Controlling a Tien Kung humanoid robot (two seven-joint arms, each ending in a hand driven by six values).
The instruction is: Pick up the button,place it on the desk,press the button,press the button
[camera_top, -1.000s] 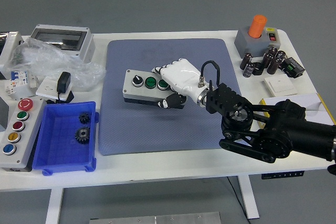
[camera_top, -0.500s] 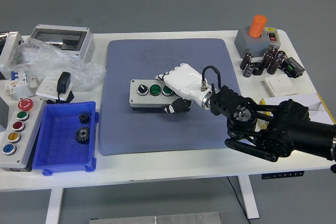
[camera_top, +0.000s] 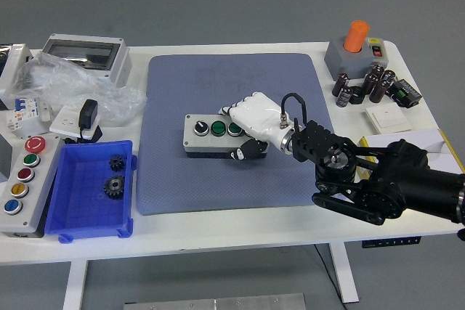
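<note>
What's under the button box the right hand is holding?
The blue-grey mat lies beneath the button box; whether the box touches it is unclear. The right hand covers its right end.

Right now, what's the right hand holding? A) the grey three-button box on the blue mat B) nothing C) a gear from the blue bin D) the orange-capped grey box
A: the right hand is wrapped around the right end of the grey three-button box, which sits on the blue mat; the orange-capped box and the gears in the blue bin are untouched.
</note>
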